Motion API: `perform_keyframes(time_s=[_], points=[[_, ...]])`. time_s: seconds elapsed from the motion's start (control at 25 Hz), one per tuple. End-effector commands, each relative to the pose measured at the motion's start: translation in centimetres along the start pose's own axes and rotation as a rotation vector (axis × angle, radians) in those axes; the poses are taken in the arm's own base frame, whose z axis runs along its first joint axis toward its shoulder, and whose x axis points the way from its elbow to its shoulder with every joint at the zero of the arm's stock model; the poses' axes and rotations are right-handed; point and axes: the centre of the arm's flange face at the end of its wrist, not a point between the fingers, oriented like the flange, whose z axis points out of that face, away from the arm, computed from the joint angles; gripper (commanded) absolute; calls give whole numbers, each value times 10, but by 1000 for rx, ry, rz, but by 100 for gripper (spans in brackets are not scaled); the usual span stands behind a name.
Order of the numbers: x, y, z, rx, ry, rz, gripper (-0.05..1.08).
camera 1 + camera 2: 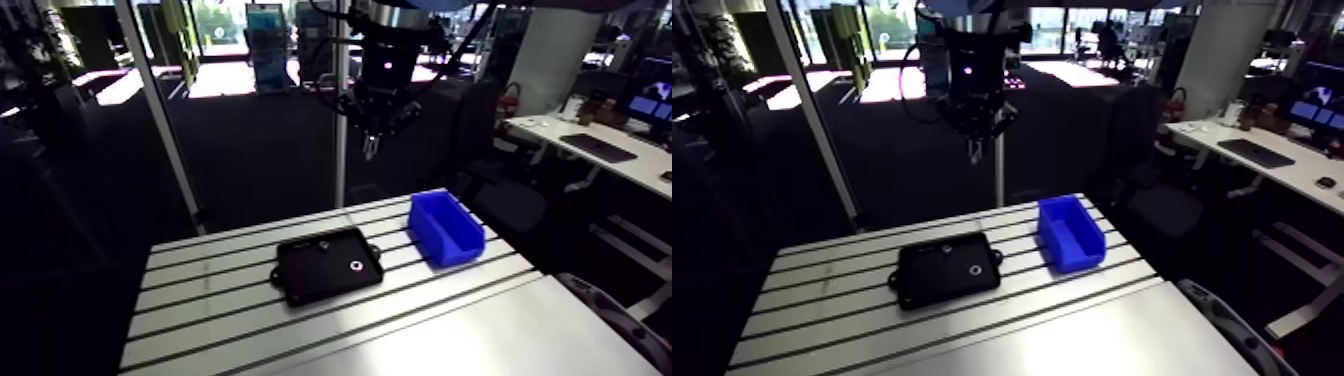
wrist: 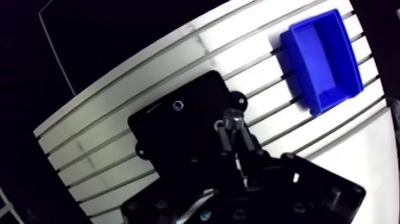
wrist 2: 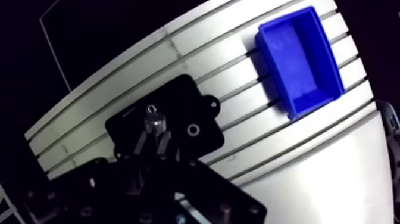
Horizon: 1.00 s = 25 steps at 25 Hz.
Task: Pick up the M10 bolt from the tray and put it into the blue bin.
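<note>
we see a slotted aluminium table (image 1: 215,318), its grooves running side to side, with a smooth unslotted panel (image 1: 480,335) along its near edge. near the table's middle we make out a small pale ring (image 1: 356,266) and, just beyond it, a smaller dull piece (image 1: 323,244) that we cannot identify. behind the far edge rises a pale upright post (image 1: 341,150), with a slanted pale bar (image 1: 160,120) well apart from it.

The arm view angles down at the tray (image 1: 305,278) from well back. The wrist view looks from above it, nearer. Both share the tray and the blue bin (image 1: 452,246).
</note>
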Motion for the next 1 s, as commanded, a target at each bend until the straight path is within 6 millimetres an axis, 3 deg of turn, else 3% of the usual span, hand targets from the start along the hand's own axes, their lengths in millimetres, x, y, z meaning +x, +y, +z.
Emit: perform_keyframes(time_s=[0.04, 0.12, 0.24, 0.52, 0.72, 1.0], points=[[17, 21, -32, 13, -77, -257, 102], [23, 32, -36, 14, -73, -325, 103], [24, 30, -33, 20, -76, -511, 104], [47, 35, -6, 37, -115, -984, 106], [52, 42, 5, 53, -136, -1332, 106], [70, 115, 26, 112, -170, -1767, 106]])
